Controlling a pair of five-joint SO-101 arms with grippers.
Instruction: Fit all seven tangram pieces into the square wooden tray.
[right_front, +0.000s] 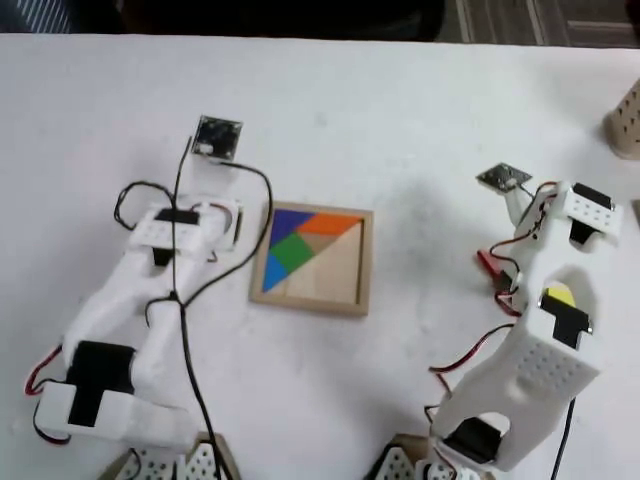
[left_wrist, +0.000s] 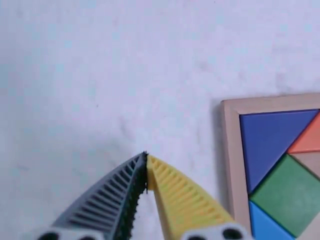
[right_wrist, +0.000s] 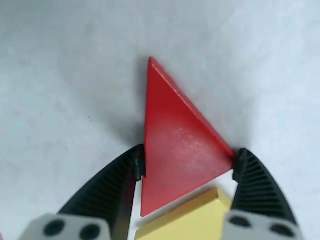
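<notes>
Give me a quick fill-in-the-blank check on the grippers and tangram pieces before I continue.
The triangle between the right gripper's fingers is ____.
The left gripper, beside the wooden tray, has its jaws ____.
In the tray, the middle piece between the two blue pieces is ____.
Missing words: red; shut; green.

Cropped at the edge — wooden tray, yellow piece, its shape unclear
</notes>
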